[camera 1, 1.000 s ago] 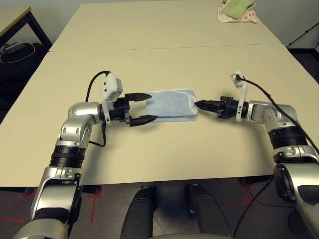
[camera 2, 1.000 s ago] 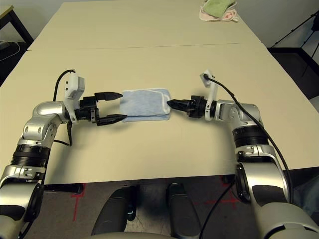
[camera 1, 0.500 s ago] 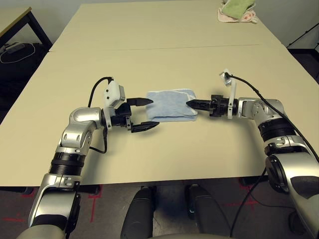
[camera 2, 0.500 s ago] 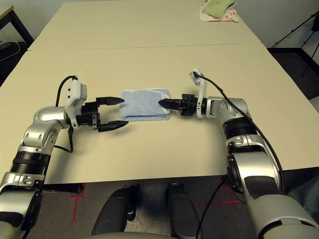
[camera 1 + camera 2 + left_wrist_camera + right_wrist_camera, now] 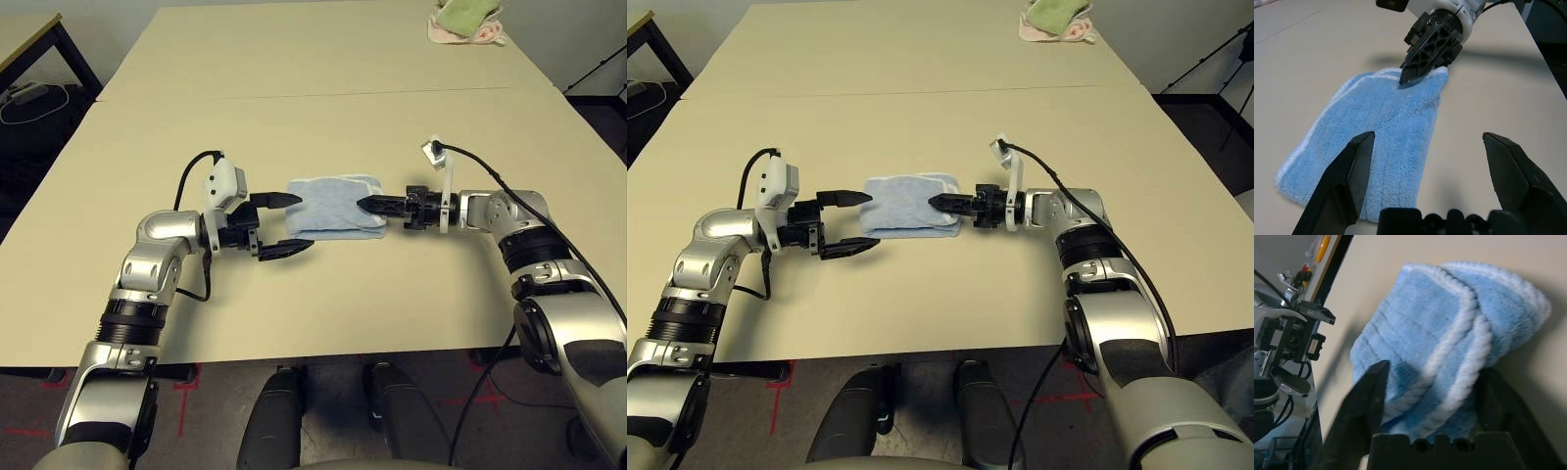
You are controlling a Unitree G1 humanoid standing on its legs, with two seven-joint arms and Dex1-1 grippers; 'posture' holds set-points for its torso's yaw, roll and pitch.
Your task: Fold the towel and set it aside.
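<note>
No legible text — no labels, no numbers.

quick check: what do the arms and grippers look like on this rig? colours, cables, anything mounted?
Both arms are silver metal with black ribbed bands at the joints. Each wrist carries a white camera block with a black cable looping back along the forearm. Left gripper and right gripper each have two black, tapered, pointed fingers; the right gripper's finger shows a lattice-ribbed back in the left wrist view.
</note>
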